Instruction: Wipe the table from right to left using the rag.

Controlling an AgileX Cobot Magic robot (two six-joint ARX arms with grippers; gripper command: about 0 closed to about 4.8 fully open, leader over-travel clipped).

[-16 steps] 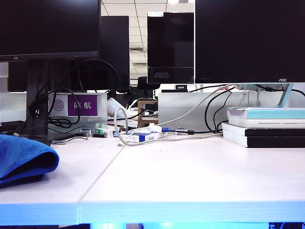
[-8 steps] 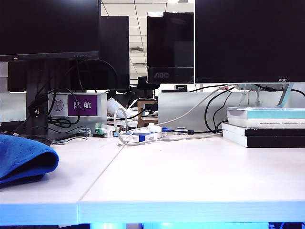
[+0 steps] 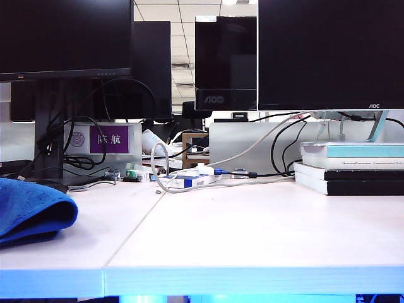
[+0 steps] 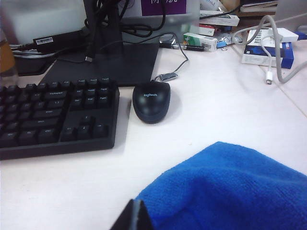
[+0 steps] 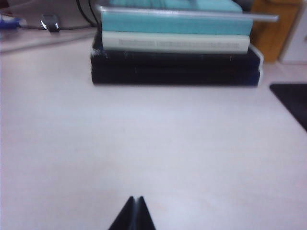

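The bright-blue rag (image 3: 31, 208) lies bunched at the far left of the pale table (image 3: 252, 233) in the exterior view, where neither arm shows. In the left wrist view the rag (image 4: 230, 191) fills the near corner. My left gripper (image 4: 136, 203) is shut with its tips just beside the rag's edge and nothing between them. In the right wrist view my right gripper (image 5: 135, 200) is shut and empty over bare table (image 5: 144, 143), away from the rag.
A black keyboard (image 4: 53, 115) and black mouse (image 4: 151, 100) sit beyond the rag, with a monitor stand (image 4: 110, 62) behind. A stack of books (image 3: 350, 167) stands at the back right, also facing the right gripper (image 5: 175, 52). Cables and small boxes (image 3: 189, 180) lie mid-back.
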